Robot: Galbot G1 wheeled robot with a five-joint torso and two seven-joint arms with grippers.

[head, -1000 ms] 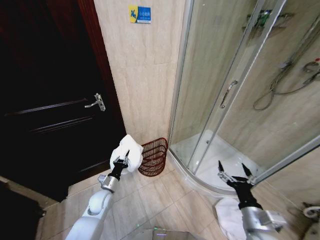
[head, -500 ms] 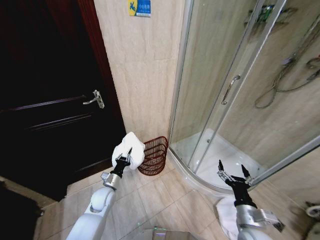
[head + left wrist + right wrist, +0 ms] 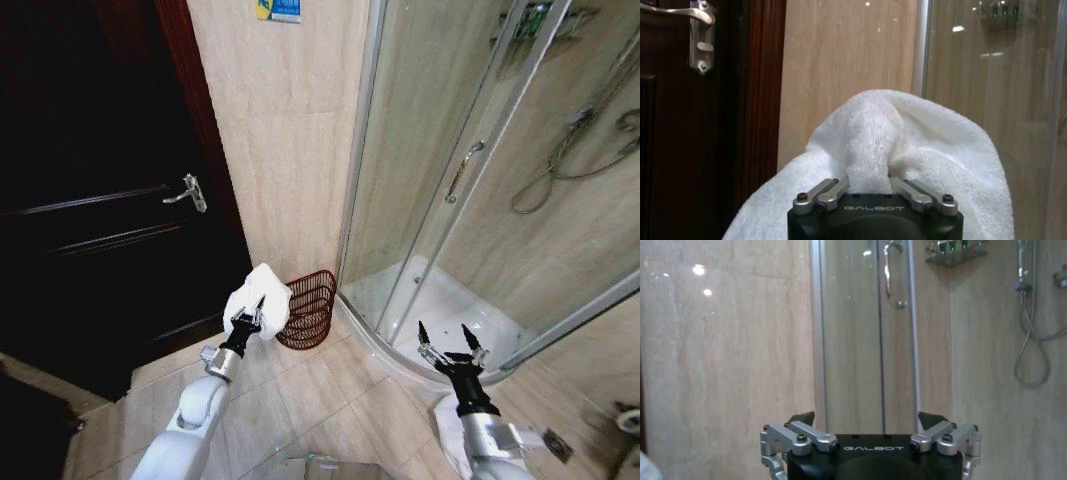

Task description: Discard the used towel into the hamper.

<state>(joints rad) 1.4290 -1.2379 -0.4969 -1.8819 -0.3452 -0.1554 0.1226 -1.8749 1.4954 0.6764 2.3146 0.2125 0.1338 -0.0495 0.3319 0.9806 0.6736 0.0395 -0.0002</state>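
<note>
Head view, left side: dark wooden door [image 3: 95, 200] with a silver lever handle [image 3: 189, 191], dark red-brown frame next to it, then beige tiled wall [image 3: 290, 130].

I see the towel [image 3: 255, 300] as white terry cloth, bunched into a rounded hump and draping down on both sides of the left gripper [image 3: 247, 318]. In the left wrist view the towel [image 3: 907, 150] rises between the fingers [image 3: 820, 192] in a pinched fold, so I read the fingers as clamped on the towel. The left arm reaches forward and low from the bottom of the head view, wrist about level, holding the towel above the floor and just to the left of the hamper.

The hamper [image 3: 308, 310] is a small dark reddish-brown wire basket, half-round, with vertical bars and horizontal rings. It stands on the tiled floor [image 3: 300, 400] against the wall, in the corner between the door frame and the shower enclosure [image 3: 470, 200]. The towel overlaps its left rim in the head view; I cannot tell whether they touch.

Right side: the right gripper [image 3: 447, 352] is held low in front of the shower's curved base, pointing level, fingers spread apart with nothing between them. The right wrist view shows the same, fingers [image 3: 807, 432] wide apart, facing the glass door handle [image 3: 892, 270] and shower hose [image 3: 1033, 340].
</note>
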